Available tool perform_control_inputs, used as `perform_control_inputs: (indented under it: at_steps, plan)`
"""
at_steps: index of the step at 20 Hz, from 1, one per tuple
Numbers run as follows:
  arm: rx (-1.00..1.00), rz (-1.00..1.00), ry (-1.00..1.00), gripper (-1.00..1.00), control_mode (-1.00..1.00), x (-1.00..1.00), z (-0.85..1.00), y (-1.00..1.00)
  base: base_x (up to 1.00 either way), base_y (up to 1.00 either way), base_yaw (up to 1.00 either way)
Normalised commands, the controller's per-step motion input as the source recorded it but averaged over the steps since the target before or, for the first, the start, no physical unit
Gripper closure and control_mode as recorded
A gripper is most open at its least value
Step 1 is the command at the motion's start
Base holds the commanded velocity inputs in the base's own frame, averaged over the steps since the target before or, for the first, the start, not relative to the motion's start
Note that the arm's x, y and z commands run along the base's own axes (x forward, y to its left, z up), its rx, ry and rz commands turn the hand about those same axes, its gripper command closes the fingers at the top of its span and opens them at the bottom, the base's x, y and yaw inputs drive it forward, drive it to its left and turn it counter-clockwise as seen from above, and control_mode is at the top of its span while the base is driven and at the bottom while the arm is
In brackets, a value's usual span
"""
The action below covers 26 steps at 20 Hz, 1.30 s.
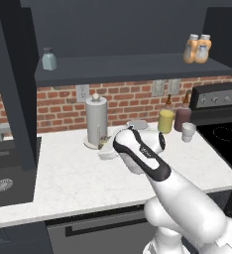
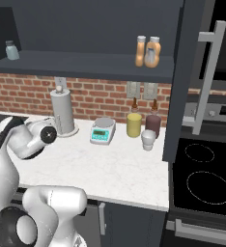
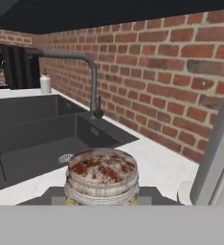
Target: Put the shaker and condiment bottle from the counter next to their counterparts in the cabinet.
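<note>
**Shaker pinched at the table beside the paper-towel roll**

Left base view: the white arm (image 1: 143, 154) reaches over the marble table (image 1: 73, 178) to the foot of the paper-towel roll (image 1: 96, 120). On the cabinet (image 1: 133, 67) shelf stand a pale blue-grey shaker (image 1: 49, 59) at the left and two orange bottles (image 1: 198, 48) at the right.

Right base view: a scale (image 2: 103, 130), a yellow bottle (image 2: 134, 123) and a dark bottle (image 2: 152, 124) sit along the brick wall.

Hand view: the tool (image 3: 102, 200) is pressed onto the shaker (image 3: 102, 178), its speckled cap facing the camera, with a dark sink (image 3: 32, 136) and faucet (image 3: 85, 76) beyond.
</note>
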Motion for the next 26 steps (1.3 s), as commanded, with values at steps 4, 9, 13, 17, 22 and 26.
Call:
perform_control_inputs:
  at_steps: [4,9,13,17,22,26]
  plan:
    - [0.0,-0.18,0.0,1.0,-1.0,0.0,0.75,0.0,0.0,0.0,0.0]
    - [0.0,-0.13,0.0,1.0,-1.0,0.0,0.75,0.0,0.0,0.0,0.0]
    - [0.0,-0.04,0.0,1.0,-1.0,0.0,0.74,0.0,0.0,0.0,0.0]
    - [0.0,0.0,0.0,1.0,-1.0,0.0,0.74,0.0,0.0,0.0,0.0]
    - [0.0,0.0,0.0,1.0,-1.0,0.0,0.81,0.0,0.0,0.0,0.0]
    - [0.0,0.0,-0.05,1.0,-1.0,0.0,0.85,0.0,0.0,0.0,0.0]
